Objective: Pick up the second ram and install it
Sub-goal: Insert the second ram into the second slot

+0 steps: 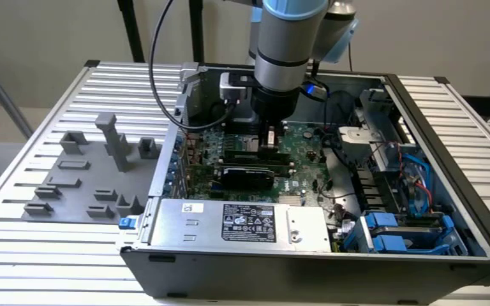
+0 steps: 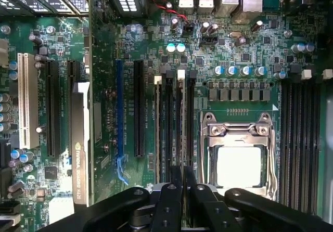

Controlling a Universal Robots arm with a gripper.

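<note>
The gripper (image 1: 270, 148) hangs low inside the open computer case (image 1: 449, 159), over the motherboard (image 2: 244, 44). Its fingers (image 2: 171, 201) are pressed together on the second ram (image 2: 181, 133), a thin stick standing on edge in the memory slots (image 2: 165, 133) at nine o'clock from the processor socket (image 2: 238, 159).

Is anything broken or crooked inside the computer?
Nothing looks broken or crooked. The hand hangs straight over the black memory slots on the motherboard.
</note>
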